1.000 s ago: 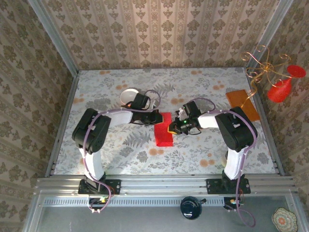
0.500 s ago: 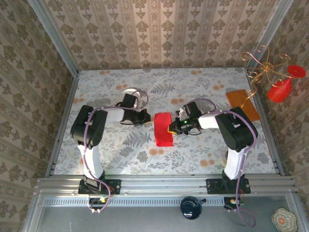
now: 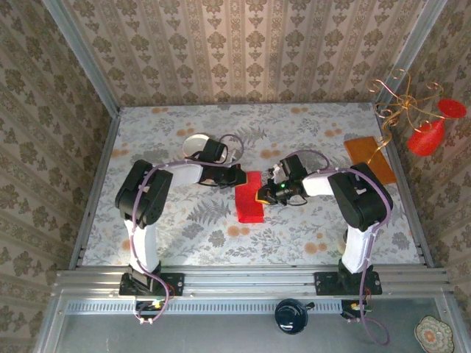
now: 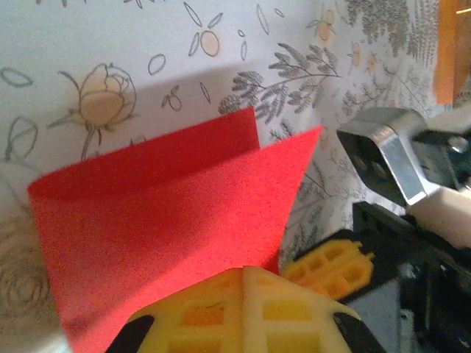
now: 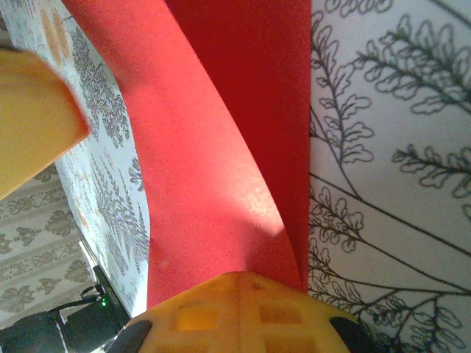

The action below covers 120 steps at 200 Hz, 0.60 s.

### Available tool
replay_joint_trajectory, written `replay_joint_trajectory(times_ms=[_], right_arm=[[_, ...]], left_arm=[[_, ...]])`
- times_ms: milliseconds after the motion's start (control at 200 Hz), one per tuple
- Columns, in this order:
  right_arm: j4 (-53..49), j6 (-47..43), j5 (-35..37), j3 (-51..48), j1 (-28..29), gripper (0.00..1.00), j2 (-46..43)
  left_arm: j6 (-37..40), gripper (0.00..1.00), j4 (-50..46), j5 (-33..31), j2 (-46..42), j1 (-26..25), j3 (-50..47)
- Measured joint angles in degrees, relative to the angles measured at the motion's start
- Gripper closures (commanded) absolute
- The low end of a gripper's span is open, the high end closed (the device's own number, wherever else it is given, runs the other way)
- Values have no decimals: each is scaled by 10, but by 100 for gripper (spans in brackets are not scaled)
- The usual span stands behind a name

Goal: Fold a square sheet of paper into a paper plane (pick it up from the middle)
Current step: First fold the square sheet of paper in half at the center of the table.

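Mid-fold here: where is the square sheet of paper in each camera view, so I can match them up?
Top external: square sheet of paper, folded, mid-table between left gripper and right gripper.
Left wrist: centre to lower left, two layers, reaching the left gripper.
Right wrist: top centre down to the right gripper.
Shared landmark: fern-print tablecloth.

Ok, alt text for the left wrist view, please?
The square sheet of paper, bright red, lies loosely folded in half on a floral tablecloth, its upper layer bowed up. The shut left gripper sits at its near edge, the right gripper beside it.
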Motion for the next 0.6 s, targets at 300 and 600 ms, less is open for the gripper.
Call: replay_joint_trajectory(times_ms=[300,600], right_arm=[[0,0,0,0,0,98,0],[0,0,0,0,0,98,0]], left_arm=[[5,95,-5,-3,36,37,8],[43,95,-33,-9,33,76,18]])
